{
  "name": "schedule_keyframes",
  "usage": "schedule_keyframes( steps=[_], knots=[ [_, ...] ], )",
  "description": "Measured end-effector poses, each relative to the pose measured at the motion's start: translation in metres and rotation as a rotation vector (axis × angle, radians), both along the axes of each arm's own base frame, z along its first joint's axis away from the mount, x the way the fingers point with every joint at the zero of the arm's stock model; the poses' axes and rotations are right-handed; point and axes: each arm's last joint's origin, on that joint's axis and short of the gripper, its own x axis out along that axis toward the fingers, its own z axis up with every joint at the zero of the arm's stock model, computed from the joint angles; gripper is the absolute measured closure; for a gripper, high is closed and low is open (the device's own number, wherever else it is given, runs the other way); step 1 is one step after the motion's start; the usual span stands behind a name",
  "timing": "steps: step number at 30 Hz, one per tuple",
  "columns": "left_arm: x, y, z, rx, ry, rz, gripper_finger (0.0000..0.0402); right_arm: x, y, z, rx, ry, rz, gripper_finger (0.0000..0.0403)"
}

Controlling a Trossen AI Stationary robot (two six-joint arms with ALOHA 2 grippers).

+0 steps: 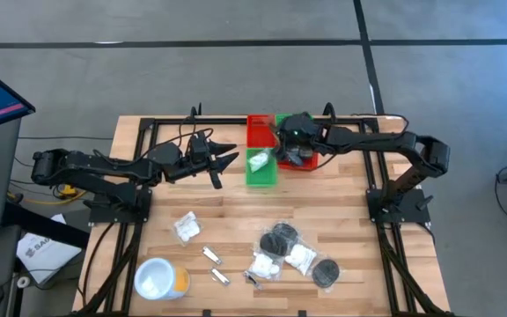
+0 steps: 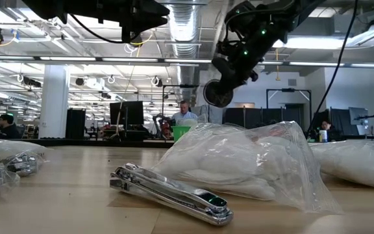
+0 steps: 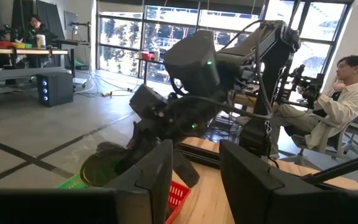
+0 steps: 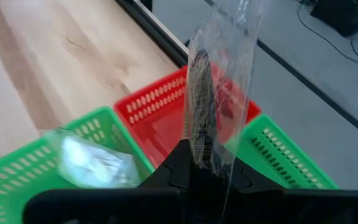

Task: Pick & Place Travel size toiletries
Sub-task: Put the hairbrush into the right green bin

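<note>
My right gripper (image 1: 294, 148) hovers over the red (image 4: 166, 121) and green (image 4: 278, 155) bins, shut on a black round disc in clear wrap (image 4: 201, 106); the low view shows the disc (image 2: 218, 94) hanging in the air. My left gripper (image 1: 224, 160) is open, level above the table just left of the bins, touching nothing. A white packet (image 1: 258, 161) lies in the near green bin. More discs (image 1: 282, 238), white packets (image 1: 302, 257), silver nail clippers (image 1: 211, 256) and a small dark item (image 1: 252, 280) lie flat on the table's near half. My right gripper pinches the wrapped black disc between its two fingers at the disc's edge (image 4: 197, 152), seen edge-on in the wrist view. The fingers come from above, slanting down. The disc is lifted clear over the bins, with loose clear wrap (image 4: 238, 56) sticking out past it.
Red and green bins (image 1: 260, 130) sit together at the table's far middle. A white round tub with an orange side (image 1: 158, 280) stands at the near left corner. A white packet (image 1: 187, 227) lies alone left of centre. People sit in the room beyond.
</note>
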Motion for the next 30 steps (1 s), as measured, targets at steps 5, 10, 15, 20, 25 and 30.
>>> schedule_keyframes(
  steps=[5, 10, 15, 20, 25, 30],
  knots=[
    [0.0, 0.0, 0.0, 0.0, 0.004, 0.0, 0.0279, -0.01, -0.014, -0.004, 0.036, 0.04, -0.033, 0.0384],
    [0.0, 0.0, -0.001, 0.0, 0.006, 0.0, 0.0279, -0.019, -0.029, -0.005, 0.058, 0.056, -0.076, 0.0384],
    [0.0, 0.0, -0.001, -0.001, 0.008, 0.0, 0.0279, -0.028, -0.044, -0.006, 0.101, 0.038, -0.086, 0.0384],
    [0.0, 0.0, -0.001, -0.001, 0.011, 0.0, 0.0279, -0.038, -0.055, -0.009, 0.128, 0.064, -0.112, 0.0384],
    [0.0, 0.0, -0.001, -0.001, 0.013, 0.0, 0.0279, -0.047, -0.065, -0.011, 0.148, 0.089, -0.151, 0.0384],
    [0.0, 0.0, -0.001, -0.001, 0.014, 0.0, 0.0279, -0.055, -0.074, -0.011, 0.155, 0.094, -0.186, 0.0381]
  ],
)
